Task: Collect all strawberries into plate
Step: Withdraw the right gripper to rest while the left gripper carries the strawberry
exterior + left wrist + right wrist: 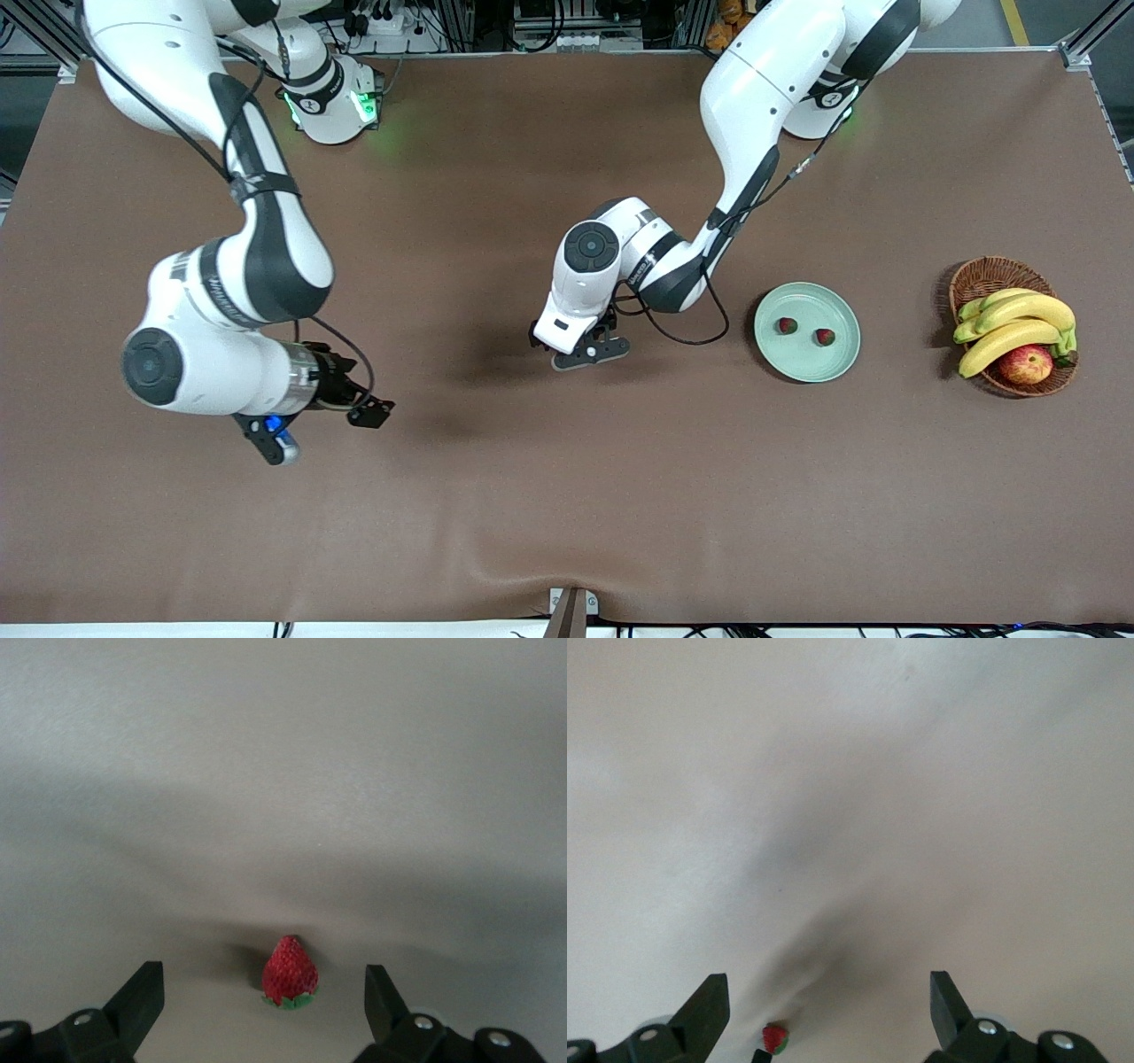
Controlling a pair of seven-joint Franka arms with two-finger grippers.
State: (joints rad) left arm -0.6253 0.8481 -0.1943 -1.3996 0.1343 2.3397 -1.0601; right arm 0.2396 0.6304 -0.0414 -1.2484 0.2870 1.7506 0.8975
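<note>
Left tool [264, 1010] spread wide (empty) around strawberry [289, 972].

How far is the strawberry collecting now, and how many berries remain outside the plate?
Done: two strawberries lie on the plate. In hand: the left claw hangs open over the third strawberry, which sits on the table between its fingers, not gripped. Left: closing on that berry, carrying it toward the plate and dropping it in. The right claw moves open over the table.
</note>
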